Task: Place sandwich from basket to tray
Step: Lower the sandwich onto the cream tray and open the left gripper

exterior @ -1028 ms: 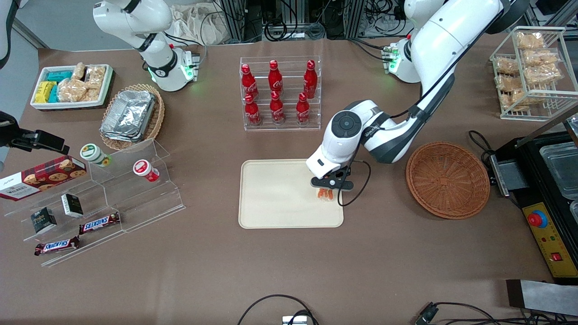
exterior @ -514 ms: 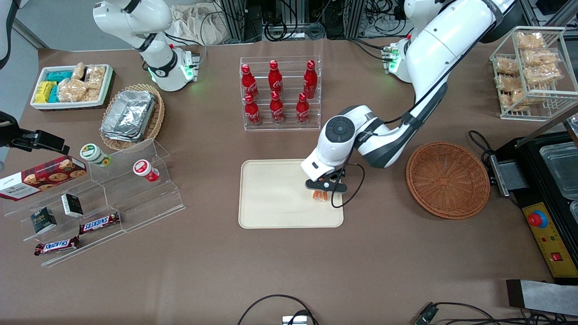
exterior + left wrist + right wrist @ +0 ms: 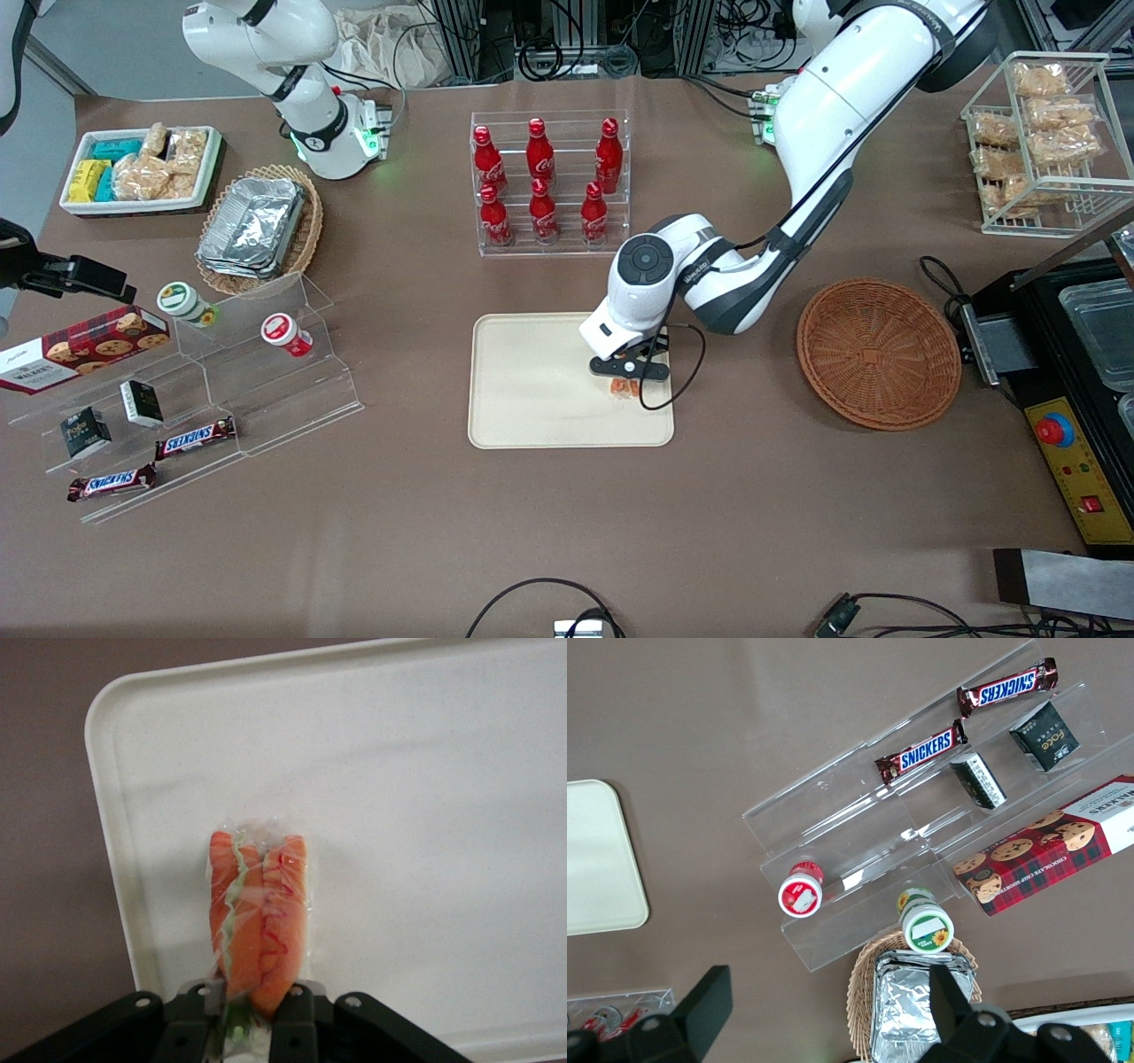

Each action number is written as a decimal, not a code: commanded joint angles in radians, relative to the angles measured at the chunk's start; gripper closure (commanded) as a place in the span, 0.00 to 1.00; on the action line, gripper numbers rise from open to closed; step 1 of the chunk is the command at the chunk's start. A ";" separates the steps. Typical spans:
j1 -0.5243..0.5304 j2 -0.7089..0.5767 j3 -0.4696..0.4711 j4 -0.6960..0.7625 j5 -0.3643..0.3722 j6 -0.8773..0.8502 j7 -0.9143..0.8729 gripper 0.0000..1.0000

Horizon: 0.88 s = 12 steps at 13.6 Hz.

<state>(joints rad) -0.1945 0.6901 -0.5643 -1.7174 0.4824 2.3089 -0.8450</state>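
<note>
Gripper [image 3: 627,379] jaws remain clamped on the sandwich [image 3: 259,914] and have moved further inward over the tray [image 3: 532,390], away from the emptied basket [image 3: 877,352]. Sandwich sits low above tray surface; release appears imminent

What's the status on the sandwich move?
Gripper over tray, shut on sandwich. Sandwich out of basket, not yet released. Nothing in the way.
</note>
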 commanded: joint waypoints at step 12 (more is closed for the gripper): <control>0.061 -0.092 0.006 0.038 -0.027 -0.115 -0.023 0.00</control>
<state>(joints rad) -0.1567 0.6567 -0.5533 -1.6754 0.4777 2.2285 -0.8525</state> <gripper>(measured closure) 0.000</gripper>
